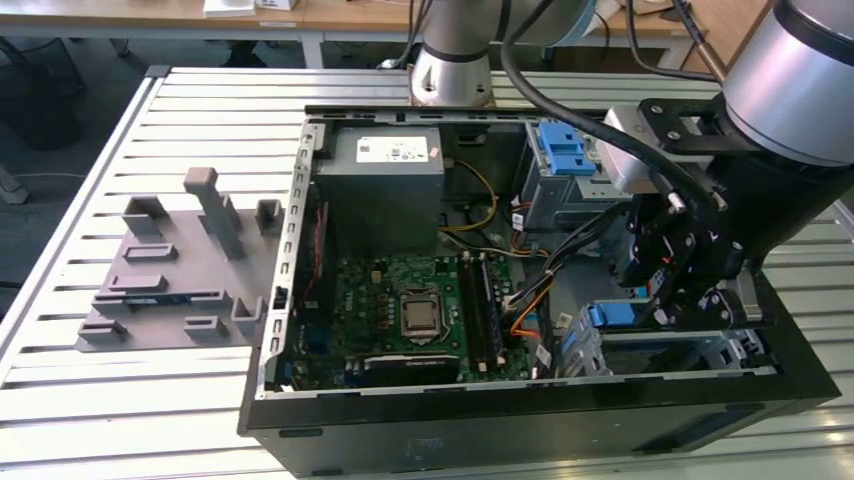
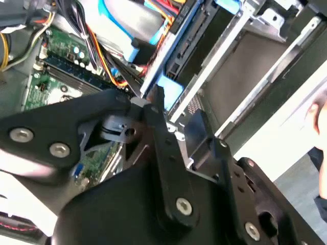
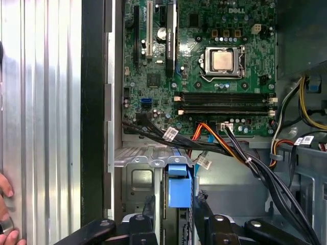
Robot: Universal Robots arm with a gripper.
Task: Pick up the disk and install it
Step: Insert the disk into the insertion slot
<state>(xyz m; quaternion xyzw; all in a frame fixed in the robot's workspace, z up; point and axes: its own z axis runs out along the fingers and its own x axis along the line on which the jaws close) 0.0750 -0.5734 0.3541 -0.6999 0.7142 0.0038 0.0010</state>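
The disk (image 3: 179, 186) stands on edge in the metal drive cage (image 3: 138, 178) at the corner of the open computer case (image 1: 287, 300), its blue plastic rail facing out. In the exterior view its blue end (image 1: 611, 315) shows low at the exterior view's right, beside the black gripper (image 1: 671, 300). My gripper (image 3: 176, 204) straddles the blue rail, one black finger on each side, and is shut on the disk. In the second wrist view, the gripper (image 2: 176, 109) has its fingertips (image 2: 157, 99) at the blue tab of the disk (image 2: 171, 89), with the cage rails alongside.
Orange and black cables (image 3: 230, 148) run close past the cage. The motherboard (image 1: 414, 310), a grey box with a white sticker (image 1: 387, 165) and an upper cage with blue tabs (image 1: 567, 150) occupy the case. A grey fixture (image 1: 174, 270) sits on the table. A person's hand (image 3: 5, 219) rests nearby.
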